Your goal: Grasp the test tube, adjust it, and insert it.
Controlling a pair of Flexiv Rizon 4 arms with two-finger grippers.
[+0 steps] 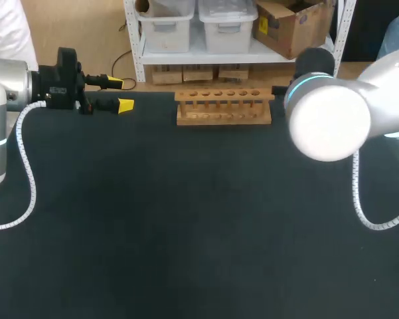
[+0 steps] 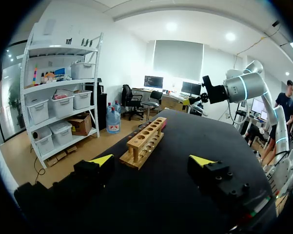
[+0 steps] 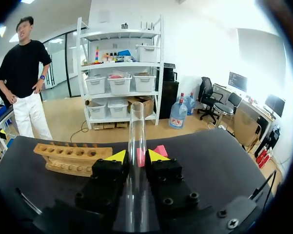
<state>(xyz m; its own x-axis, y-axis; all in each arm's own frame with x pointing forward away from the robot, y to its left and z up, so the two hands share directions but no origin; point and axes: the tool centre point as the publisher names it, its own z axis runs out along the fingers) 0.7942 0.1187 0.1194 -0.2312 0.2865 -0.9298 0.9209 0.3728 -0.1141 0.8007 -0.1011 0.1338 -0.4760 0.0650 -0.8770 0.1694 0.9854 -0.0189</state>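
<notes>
At the far edge of the black desk (image 1: 186, 219) stands the wooden rack (image 1: 224, 107), its holes in one row. The left pincer (image 1: 119, 94) hangs beside the rack, its fingers wide apart with nothing between them. The right pincer (image 3: 137, 157) clamps the clear test tube (image 3: 136, 122) from two sides; the tube reaches out past the yellow tips.

The wooden rack (image 1: 224, 106) stands at the far edge of the black table (image 1: 186, 219), with bare cloth all along its near side; the left gripper (image 1: 121, 94), its 2 fingers apart, hangs beside the rack's left end; the right arm (image 1: 328, 123) bulks over its right end.
</notes>
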